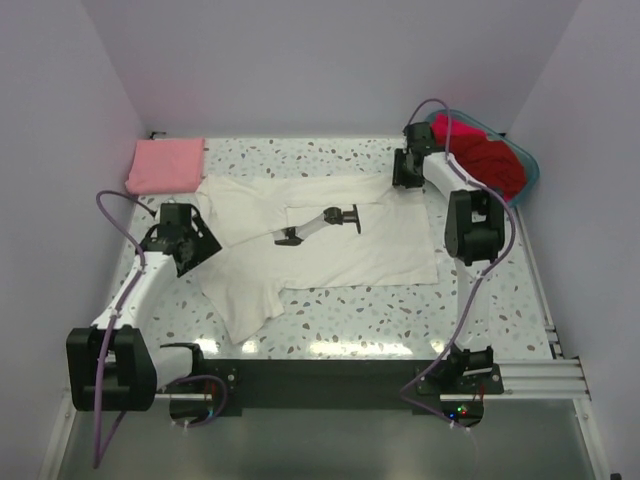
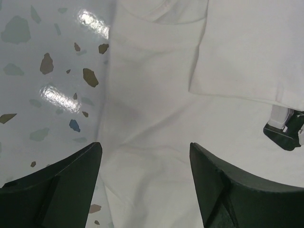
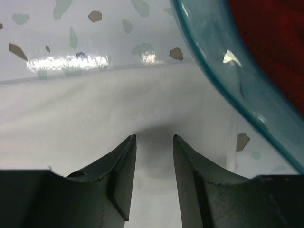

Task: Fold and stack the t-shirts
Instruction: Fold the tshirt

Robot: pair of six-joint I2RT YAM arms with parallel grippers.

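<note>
Speckled terrazzo worktop [image 1: 400, 310]: it carries all the things.
Large white cloth t-shirt with black printed graphic [image 1: 380, 250]: spread in the middle, front up, probably for folding; one sleeve is already turned in.
Teal plastic basket [image 1: 528, 160]: far right corner, holds red t-shirts [image 1: 490, 160] that wait for folding.
Plain pink folded t-shirt [image 1: 165, 165]: far left corner, seemingly the start of the stack.
Left gripper [image 2: 145, 152]: jaws wide, above the white shirt's left side, holding nothing.
Right gripper [image 3: 154, 140]: jaws narrow with a small gap, low over the shirt's far right edge, just beside the basket.
</note>
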